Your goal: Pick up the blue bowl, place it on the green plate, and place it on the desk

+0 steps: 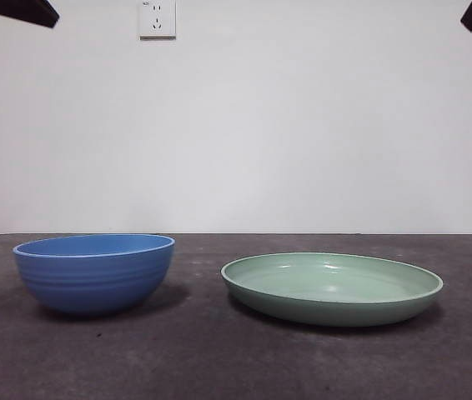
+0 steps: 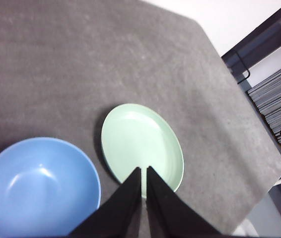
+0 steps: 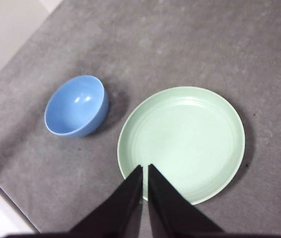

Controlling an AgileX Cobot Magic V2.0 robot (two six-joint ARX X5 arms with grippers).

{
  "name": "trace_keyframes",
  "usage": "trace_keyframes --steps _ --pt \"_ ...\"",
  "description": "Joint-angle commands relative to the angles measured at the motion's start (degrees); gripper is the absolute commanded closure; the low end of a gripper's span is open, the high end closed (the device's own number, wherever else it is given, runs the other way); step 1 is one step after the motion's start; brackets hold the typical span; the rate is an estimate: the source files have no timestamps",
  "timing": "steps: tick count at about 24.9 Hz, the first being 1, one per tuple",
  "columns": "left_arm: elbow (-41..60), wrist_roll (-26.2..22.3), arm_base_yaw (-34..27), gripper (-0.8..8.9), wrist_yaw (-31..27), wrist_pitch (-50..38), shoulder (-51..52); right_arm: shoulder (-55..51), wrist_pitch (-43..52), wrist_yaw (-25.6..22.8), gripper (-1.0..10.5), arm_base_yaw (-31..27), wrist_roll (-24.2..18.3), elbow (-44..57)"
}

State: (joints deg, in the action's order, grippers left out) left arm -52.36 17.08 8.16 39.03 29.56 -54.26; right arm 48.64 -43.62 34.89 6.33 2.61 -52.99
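Looking level across the desk [image 1: 219,358] from the front, the blue bowl [image 1: 94,272] sits upright just off one side of the green plate [image 1: 332,287], a clear gap between them, both empty, with a wall socket [image 1: 157,18] up on the white wall behind. Both arms only show as dark tips in the top corners. From the left wrist, the left gripper [image 2: 143,170] hangs above the near edge of the green plate [image 2: 140,144], jaws pinched nearly together on nothing, blue bowl [image 2: 40,187] beside the plate. From the right wrist, the right gripper [image 3: 145,167] is also over the green plate [image 3: 181,141] rim, clenched and empty, blue bowl [image 3: 76,105] beyond it on the desk [image 3: 180,44].
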Motion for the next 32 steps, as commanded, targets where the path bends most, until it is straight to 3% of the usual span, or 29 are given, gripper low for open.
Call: trace_keyframes --steps 1,8,11,13,16,19,28,32 --pt "-1.2 -1.9 0.2 7.89 0.5 0.0 -1.3 0.5 0.4 -0.4 9.3 0.1 -1.8 -1.0" --pt "-1.2 -3.5 0.2 7.83 0.4 0.0 -1.6 0.3 1.1 -0.4 9.3 0.1 -1.9 -1.0" --pt "-1.2 -4.5 0.2 7.04 0.4 0.0 -1.6 0.3 1.1 -0.5 9.2 0.1 -1.9 -1.0" --pt "-1.2 -4.5 0.2 5.67 0.4 0.0 -1.6 0.3 1.1 -0.4 7.8 0.1 -1.8 -1.0" --pt "-1.2 -4.5 0.2 3.24 0.4 0.0 -1.6 0.3 0.9 -0.4 4.5 0.1 -1.8 -1.0" --pt "-1.2 -4.6 0.2 1.86 -0.1 0.0 -1.6 0.3 0.9 -0.4 3.5 0.1 -1.7 -1.0" --pt "-1.2 -8.4 0.2 1.80 -0.7 0.9 -1.7 0.3 1.0 -0.3 3.5 0.1 -1.7 -1.0" --pt "-1.2 -9.1 0.2 1.80 -5.1 2.1 -2.7 0.3 1.0 -0.4 3.5 0.1 -1.7 -1.0"
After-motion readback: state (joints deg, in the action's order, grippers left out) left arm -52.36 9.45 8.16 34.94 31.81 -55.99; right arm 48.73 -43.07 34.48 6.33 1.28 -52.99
